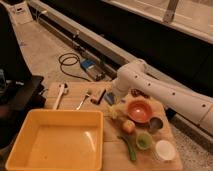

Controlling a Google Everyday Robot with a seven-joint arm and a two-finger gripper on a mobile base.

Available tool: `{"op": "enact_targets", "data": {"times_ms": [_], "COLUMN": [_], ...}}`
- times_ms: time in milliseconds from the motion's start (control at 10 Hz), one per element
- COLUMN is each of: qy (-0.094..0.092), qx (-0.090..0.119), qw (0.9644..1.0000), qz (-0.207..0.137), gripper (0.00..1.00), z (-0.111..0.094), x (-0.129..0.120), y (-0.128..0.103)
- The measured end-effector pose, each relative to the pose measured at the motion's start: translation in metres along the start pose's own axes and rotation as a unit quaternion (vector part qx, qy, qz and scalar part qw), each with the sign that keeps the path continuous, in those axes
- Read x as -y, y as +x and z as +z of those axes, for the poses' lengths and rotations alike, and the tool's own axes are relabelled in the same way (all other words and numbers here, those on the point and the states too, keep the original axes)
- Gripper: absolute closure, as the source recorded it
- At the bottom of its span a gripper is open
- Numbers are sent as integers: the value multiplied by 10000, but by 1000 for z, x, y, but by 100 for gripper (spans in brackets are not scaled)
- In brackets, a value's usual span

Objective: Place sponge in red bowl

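So there's a wooden table (112,152) with a big yellow tray (57,139) on the near left. To its right sit the red bowl (139,110), an apple-like fruit (129,126), a green cup (144,141) and a white bowl (164,149). The gripper (114,95) hangs over the table's far middle.

End effector (116,98) blurred behind arm (150,86); sponge hidden.
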Motion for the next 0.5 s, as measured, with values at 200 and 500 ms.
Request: {"op": "enact_targets", "data": {"times_ms": [200, 500], "qy": [-1, 80], "qx": [9, -96], "qw": [10000, 9995], "qz": [-2, 275], "gripper": [100, 100], "z": [0, -7], "x": [0, -13], "y": [-1, 11]}}
